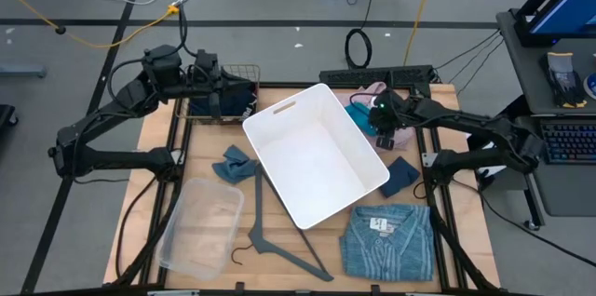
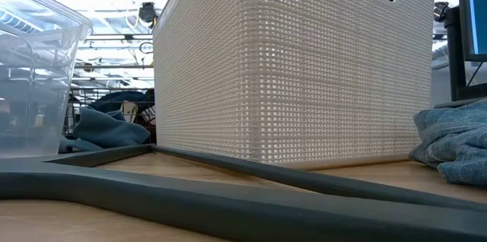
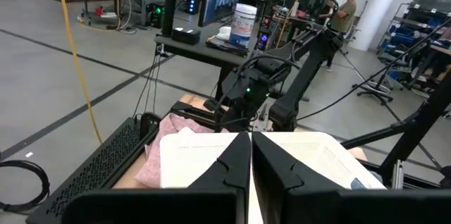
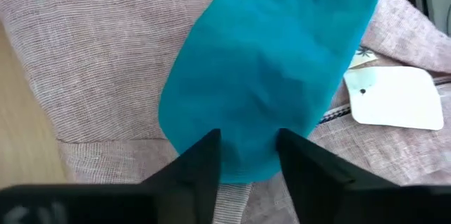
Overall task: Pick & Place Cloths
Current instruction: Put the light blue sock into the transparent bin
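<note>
The teal cloth (image 4: 271,69) lies on top of the pink cloth (image 4: 106,48), at the far edge of the desk just beyond the white basket's far right corner. The right pincer (image 4: 246,155) is right over it, its fingers (image 4: 201,160) set narrowly apart with the near end of the teal fabric showing in the gap between them; whether they press the fabric, I can't tell. A white tag (image 4: 394,97) sits on the pink cloth just beside the teal one.

From above, the right pincer (image 1: 384,117) hovers by the basket's far right corner, with a strip of the pink cloth (image 1: 372,88) peeking out past it. The white basket (image 1: 321,105) fills the middle of the desk, turned at an angle. A navy cloth (image 1: 401,174) lies just off the basket's right side, and the blue striped shirt (image 1: 386,240), white label up, is spread flat at the near right. On the basket's left a blue-grey cloth (image 1: 234,164) is bunched up, touching the basket's left wall. Near left, a clear plastic tub (image 1: 197,222) rests beside the grey hanger (image 1: 270,235), which runs along the basket's near edge.

The left pincer (image 1: 216,100) waits at the far left, over a small wire basket (image 1: 244,74) with dark fabric in it. Its fingers (image 3: 229,168) sit closed tight together, gripping nothing, looking across the white basket toward the other arm.
</note>
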`<state>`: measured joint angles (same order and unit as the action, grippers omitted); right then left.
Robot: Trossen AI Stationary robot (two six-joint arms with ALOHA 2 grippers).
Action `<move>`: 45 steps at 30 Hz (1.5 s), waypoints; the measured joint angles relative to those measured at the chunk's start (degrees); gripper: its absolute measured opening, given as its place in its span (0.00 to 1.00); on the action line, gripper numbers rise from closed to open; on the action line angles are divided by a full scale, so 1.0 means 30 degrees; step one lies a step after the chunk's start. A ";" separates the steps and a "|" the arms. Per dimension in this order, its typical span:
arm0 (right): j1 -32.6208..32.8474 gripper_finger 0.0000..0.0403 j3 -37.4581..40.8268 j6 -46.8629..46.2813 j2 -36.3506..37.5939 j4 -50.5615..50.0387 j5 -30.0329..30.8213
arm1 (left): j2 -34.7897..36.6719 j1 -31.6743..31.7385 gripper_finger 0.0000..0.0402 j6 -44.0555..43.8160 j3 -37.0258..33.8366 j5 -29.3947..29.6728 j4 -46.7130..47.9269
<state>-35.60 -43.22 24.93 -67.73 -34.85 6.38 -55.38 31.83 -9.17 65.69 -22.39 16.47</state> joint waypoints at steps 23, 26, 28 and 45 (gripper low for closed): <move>-0.0121 0.00 0.0000 -0.0175 0.2421 -0.0109 0.1375 | 0.0000 0.0000 0.02 0.0372 0.0000 0.0000 0.0007; -0.0121 0.00 0.0000 -0.0562 0.3343 -0.0156 0.1368 | -0.0007 0.0000 0.04 0.0379 0.0000 0.0000 0.0010; -0.0121 0.00 -0.0052 -0.0699 0.3928 -0.0377 0.1368 | -0.0002 0.0000 0.04 0.0379 0.0000 0.0000 0.0007; -0.0104 0.00 -0.4510 -0.2327 0.6297 -0.0545 0.1337 | -0.0290 -0.0626 0.05 -0.0488 0.0000 -0.0029 -0.1732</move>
<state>-35.91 -56.75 17.95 -48.84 -36.49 10.39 -56.25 29.96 -10.63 65.69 -22.48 11.27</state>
